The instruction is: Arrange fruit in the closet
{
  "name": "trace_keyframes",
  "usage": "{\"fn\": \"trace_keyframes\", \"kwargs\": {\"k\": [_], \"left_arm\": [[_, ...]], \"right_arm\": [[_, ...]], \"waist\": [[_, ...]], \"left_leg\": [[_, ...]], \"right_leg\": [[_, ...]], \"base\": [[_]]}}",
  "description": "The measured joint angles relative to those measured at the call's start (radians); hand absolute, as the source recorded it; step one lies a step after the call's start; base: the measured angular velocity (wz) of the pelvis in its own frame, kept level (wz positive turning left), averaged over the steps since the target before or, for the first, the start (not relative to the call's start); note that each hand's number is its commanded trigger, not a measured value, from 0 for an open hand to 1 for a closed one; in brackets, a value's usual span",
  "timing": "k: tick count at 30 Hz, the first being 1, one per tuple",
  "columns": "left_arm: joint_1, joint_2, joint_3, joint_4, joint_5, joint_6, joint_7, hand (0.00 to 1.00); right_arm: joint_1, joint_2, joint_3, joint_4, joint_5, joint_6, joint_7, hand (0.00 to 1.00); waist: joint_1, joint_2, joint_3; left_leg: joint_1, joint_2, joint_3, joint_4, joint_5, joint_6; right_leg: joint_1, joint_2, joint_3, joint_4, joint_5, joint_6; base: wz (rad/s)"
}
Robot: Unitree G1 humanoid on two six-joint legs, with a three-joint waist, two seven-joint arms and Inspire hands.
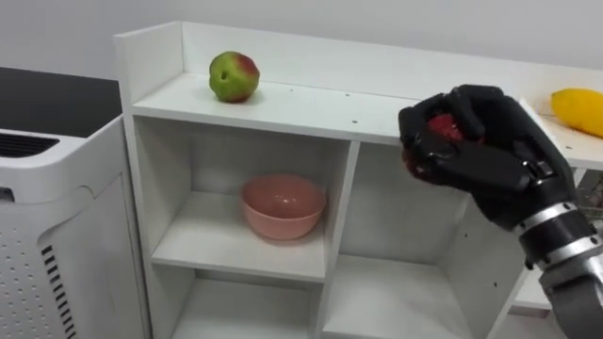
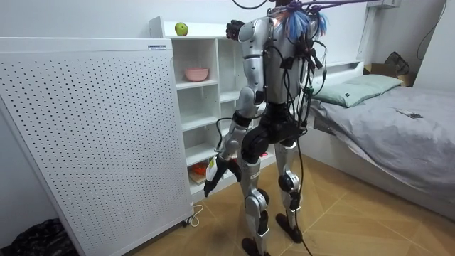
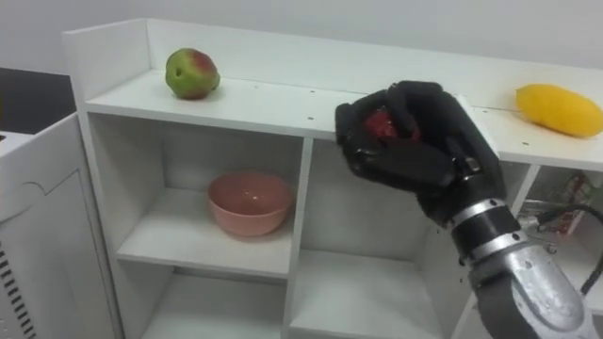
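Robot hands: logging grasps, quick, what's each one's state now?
Right robot hand: shut on a red fruit.
Left robot hand: hangs low, cannot tell.

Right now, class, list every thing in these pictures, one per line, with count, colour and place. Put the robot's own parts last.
white wooden shelf unit: one, white, in front of the robot
round green-and-red apple: one, green and red, on the unit's top, left
long yellow fruit: one, yellow, on the unit's top, right
round pink bowl: one, pink, upper left compartment
small red fruit: one, red, inside the right hand
white perforated panel: one, white, left of the unit
bed: one, grey cover, right of the robot
right hand: one, black, raised at the top shelf's edge
left hand: one, dark, hanging low
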Motion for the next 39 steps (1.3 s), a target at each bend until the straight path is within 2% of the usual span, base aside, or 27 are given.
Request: {"fn": "trace_keyframes", "kwargs": {"k": [3, 7, 10, 14, 16, 17, 21, 24, 27, 29, 31, 33, 39], "left_arm": [[0.004, 0.000, -0.012, 0.000, 0.000, 0.009, 0.004, 0.00], [-0.001, 0.000, -0.021, -0.001, 0.000, 0.021, 0.021, 0.00], [-0.009, 0.003, -0.042, 0.003, -0.001, 0.029, 0.038, 0.00], [-0.020, 0.000, -0.067, 0.002, -0.017, 0.041, 0.041, 0.00], [-0.039, 0.001, -0.081, 0.007, -0.040, 0.042, 0.044, 0.00], [-0.053, 0.001, -0.106, 0.016, -0.054, 0.043, 0.052, 0.00], [-0.103, -0.015, -0.181, 0.063, -0.101, 0.050, 0.074, 0.00], [-0.148, -0.025, -0.194, 0.090, -0.142, 0.049, 0.082, 0.00], [-0.174, -0.045, -0.195, 0.125, -0.192, 0.043, 0.089, 0.00], [-0.178, -0.053, -0.196, 0.130, -0.201, 0.033, 0.094, 0.00], [-0.184, -0.052, -0.213, 0.147, -0.228, 0.029, 0.103, 0.00], [-0.193, -0.053, -0.231, 0.166, -0.237, 0.033, 0.105, 0.00], [-0.224, -0.057, -0.240, 0.172, -0.294, 0.033, 0.120, 0.00]], "right_arm": [[0.005, 0.002, 0.012, -0.018, 0.000, 0.022, 0.034, 1.00], [0.047, 0.005, 0.031, -0.039, 0.033, 0.025, 0.077, 1.00], [0.120, 0.023, 0.048, -0.021, 0.106, 0.033, 0.122, 1.00], [0.206, 0.085, 0.096, 0.088, 0.208, 0.042, 0.152, 1.00], [0.211, 0.099, 0.108, 0.154, 0.270, 0.056, 0.153, 1.00], [0.210, 0.117, 0.109, 0.210, 0.332, 0.055, 0.155, 1.00], [0.186, 0.201, 0.110, 0.452, 0.424, 0.050, 0.151, 1.00], [0.184, 0.258, 0.108, 0.585, 0.503, 0.040, 0.132, 1.00], [0.167, 0.276, 0.108, 0.716, 0.539, 0.027, 0.117, 1.00], [0.159, 0.280, 0.104, 0.764, 0.572, 0.018, 0.089, 1.00], [0.146, 0.288, 0.105, 0.804, 0.622, 0.010, 0.068, 1.00], [0.095, 0.302, 0.100, 0.878, 0.687, 0.007, 0.047, 1.00], [-0.013, 0.304, 0.039, 1.013, 0.766, 0.003, 0.009, 1.00]], "waist": [[0.001, 0.008, -0.0038], [0.018, 0.024, -0.0128], [0.027, 0.025, -0.0117], [0.047, 0.026, -0.0092], [0.050, 0.031, -0.0053], [0.054, 0.036, -0.0031], [0.052, 0.062, 0.0139], [0.051, 0.090, 0.0229], [0.047, 0.120, 0.0237], [0.049, 0.129, 0.0256], [0.053, 0.132, 0.0273], [0.051, 0.135, 0.0317], [0.051, 0.136, 0.0404]], "left_leg": [[-0.002, 0.000, 0.000, 0.000, 0.000, 0.000], [0.002, 0.000, 0.001, 0.000, 0.000, 0.000], [-0.003, 0.001, 0.001, -0.001, 0.000, 0.000], [-0.022, 0.002, 0.008, 0.006, 0.000, 0.000], [-0.053, 0.004, 0.008, 0.018, 0.001, 0.001], [-0.080, 0.005, 0.007, 0.026, 0.001, 0.002], [-0.156, 0.005, 0.000, 0.063, 0.003, 0.006], [-0.232, 0.006, 0.000, 0.092, 0.006, 0.010], [-0.295, -0.001, -0.001, 0.121, 0.011, 0.018], [-0.317, -0.005, 0.004, 0.121, 0.014, 0.023], [-0.342, -0.006, 0.011, 0.134, 0.015, 0.025], [-0.390, -0.008, 0.022, 0.162, 0.016, 0.026], [-0.546, -0.021, 0.021, 0.240, 0.021, 0.036]], "right_leg": [[-0.001, 0.000, -0.001, 0.000, 0.000, 0.000], [0.002, 0.000, -0.001, 0.000, 0.000, 0.000], [0.003, 0.000, -0.002, 0.000, 0.000, 0.000], [-0.021, 0.000, -0.001, 0.006, 0.005, -0.002], [-0.050, -0.001, -0.005, 0.020, 0.008, -0.003], [-0.070, -0.001, -0.008, 0.021, 0.014, -0.004], [-0.143, -0.004, -0.008, 0.052, 0.019, -0.005], [-0.228, -0.008, -0.006, 0.087, 0.019, -0.005], [-0.295, -0.022, -0.010, 0.127, 0.019, -0.005], [-0.333, -0.032, -0.014, 0.156, 0.018, -0.004], [-0.369, -0.037, -0.014, 0.183, 0.017, -0.004], [-0.428, -0.047, -0.014, 0.224, 0.012, -0.005], [-0.593, -0.076, -0.005, 0.335, -0.020, -0.018]], "base": [[0.00], [0.00], [0.00], [-0.05], [-0.02], [0.00], [0.04], [0.00], [0.00], [-0.04], [-0.13], [-0.12], [0.05]]}}
